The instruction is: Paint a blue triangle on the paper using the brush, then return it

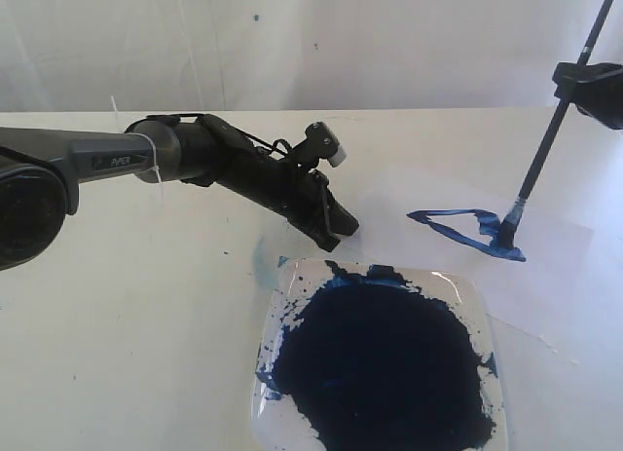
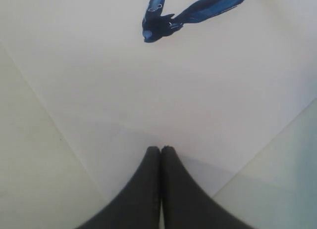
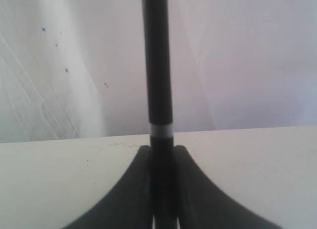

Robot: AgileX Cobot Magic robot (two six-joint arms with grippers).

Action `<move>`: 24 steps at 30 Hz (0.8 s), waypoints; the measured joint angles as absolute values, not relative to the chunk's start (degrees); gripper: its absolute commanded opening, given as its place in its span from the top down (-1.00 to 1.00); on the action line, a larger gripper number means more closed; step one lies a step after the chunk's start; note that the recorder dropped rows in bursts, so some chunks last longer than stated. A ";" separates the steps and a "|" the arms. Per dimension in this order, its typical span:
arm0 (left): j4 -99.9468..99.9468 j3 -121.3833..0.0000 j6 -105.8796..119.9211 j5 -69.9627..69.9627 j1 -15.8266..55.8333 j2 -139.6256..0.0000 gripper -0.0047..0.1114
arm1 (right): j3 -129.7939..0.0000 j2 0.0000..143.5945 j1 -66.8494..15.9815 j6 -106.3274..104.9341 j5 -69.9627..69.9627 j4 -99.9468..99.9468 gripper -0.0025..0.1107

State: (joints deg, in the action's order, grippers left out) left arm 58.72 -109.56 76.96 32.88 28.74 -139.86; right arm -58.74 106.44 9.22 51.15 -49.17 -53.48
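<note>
Dish [image 1: 290, 297] — brush [image 1: 550, 139] on triangle [image 1: 458, 235]

Clear dish [image 1: 297, 279] of dark-blue paint [image 1: 380, 373]

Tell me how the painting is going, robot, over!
Left gripper shut, empty, low over the paper. Right gripper shut on the brush, tip touching the blue triangle. Paint dish sits clear of the brush.

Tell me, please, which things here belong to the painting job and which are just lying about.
Job: brush, in right pincer; paper; triangle; paint dish.
Lying about: only the left pincer, shut and empty, above the paper.
</note>
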 measured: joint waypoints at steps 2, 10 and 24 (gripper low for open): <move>58.72 -109.56 76.96 32.88 28.74 -139.86 0.92 | -58.74 106.93 9.08 50.42 -49.77 -52.88 0.96; 58.72 -109.56 76.96 32.88 28.74 -139.86 0.92 | -58.74 109.69 9.08 45.98 -53.73 -48.59 0.96; 58.72 -109.56 76.96 32.88 28.74 -139.86 0.92 | -58.74 111.09 9.08 42.34 -57.62 -39.91 0.96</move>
State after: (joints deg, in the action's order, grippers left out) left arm 58.72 -109.56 76.96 32.88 28.74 -139.86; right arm -58.74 111.09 9.08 42.34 -57.62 -39.91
